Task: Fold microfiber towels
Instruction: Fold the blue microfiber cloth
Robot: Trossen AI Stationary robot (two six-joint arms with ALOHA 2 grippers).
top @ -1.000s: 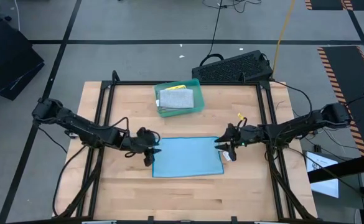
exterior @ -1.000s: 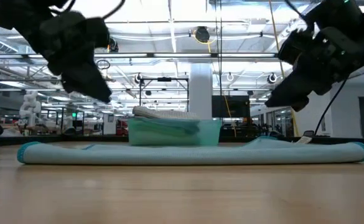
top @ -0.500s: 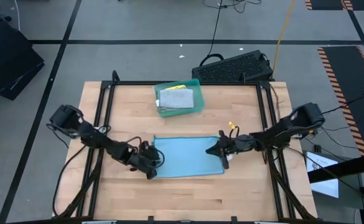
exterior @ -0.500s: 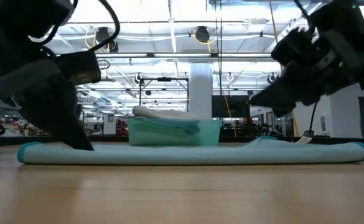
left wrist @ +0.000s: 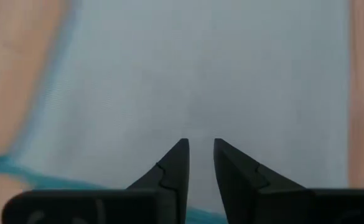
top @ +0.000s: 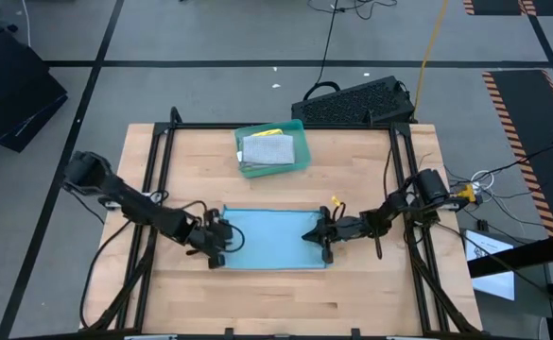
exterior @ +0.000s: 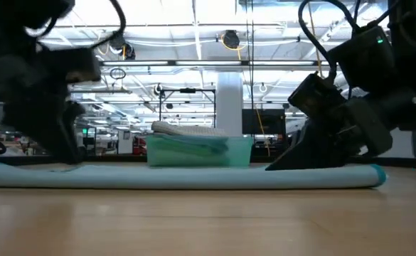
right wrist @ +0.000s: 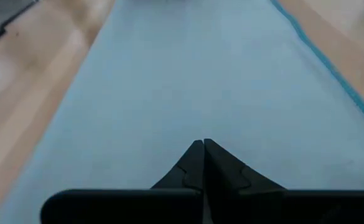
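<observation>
Light blue towel point(top: 269, 239) lying flat at counter point(top: 371, 293) centre, 6 o'clock of teal tray point(top: 300, 162) holding remaining folded towels point(top: 268, 149).

Since a second ago: both arms having dropped from hovering at towel's side edges onto cloth.

Left end effector point(top: 221, 239) at towel's 9 o'clock edge, narrowing, slim gap remaining, fabric between tips not confirmable.

Right end effector point(top: 319, 237) at 3 o'clock edge, now fully closed, apparently pinching cloth; that edge already drawn inward.

Meaning: grasp phase ending, next fold likely starting.

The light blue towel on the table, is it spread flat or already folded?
Already folded. In the high view the light blue towel lies as one half-folded rectangle on the table; the low view shows a thick, rounded folded edge.
</observation>
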